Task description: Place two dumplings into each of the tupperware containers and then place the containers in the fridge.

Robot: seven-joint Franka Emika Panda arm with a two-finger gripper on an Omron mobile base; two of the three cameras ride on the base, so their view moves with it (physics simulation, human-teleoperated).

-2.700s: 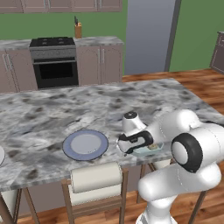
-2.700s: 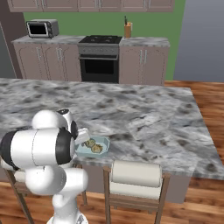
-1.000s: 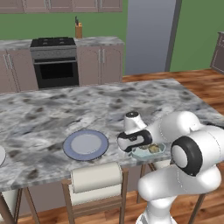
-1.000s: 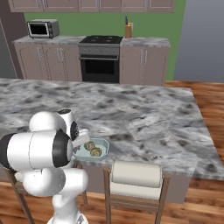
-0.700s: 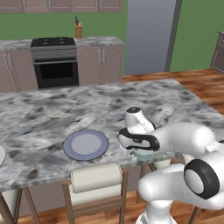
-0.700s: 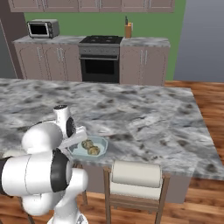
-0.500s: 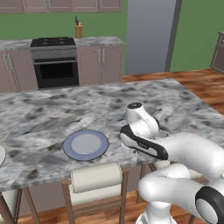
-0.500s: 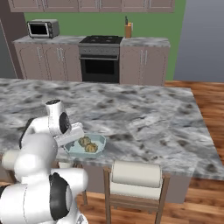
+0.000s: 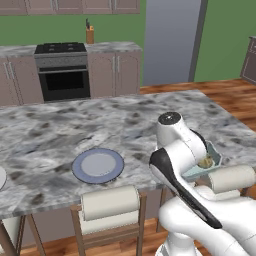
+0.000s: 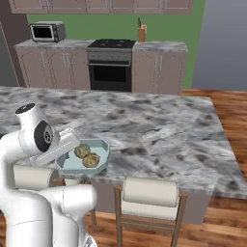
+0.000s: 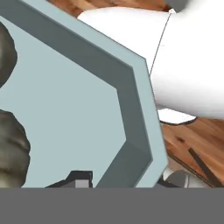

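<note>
My gripper [image 11: 127, 177] is shut on the rim of a pale blue-green tupperware container [image 10: 99, 147], which hangs slightly tilted at the counter's near edge, in front of my own body. Two lumpy tan-green dumplings [image 10: 81, 150] [image 10: 91, 160] lie inside it. In the left base view the container [image 9: 215, 153] peeks out from behind my arm with a dumpling [image 9: 205, 162] showing. The hand view looks close into the container's wall [image 11: 131, 100], with a dumpling [image 11: 11, 148] at its left edge. The grey fridge [image 9: 172, 40] stands across the room, door shut.
A blue-grey plate [image 9: 97, 165] lies on the marble island [image 9: 50, 135], and a white plate's edge [image 9: 1, 177] shows at far left. Stools [image 9: 110, 202] [image 10: 149, 193] stand at the island's near side. The oven [image 9: 65, 75] and microwave [image 10: 47, 31] line the back wall.
My arm has swung round and lifted the container with its dumplings off the counter, drawing it back to the near edge. The grip has stayed the same.
</note>
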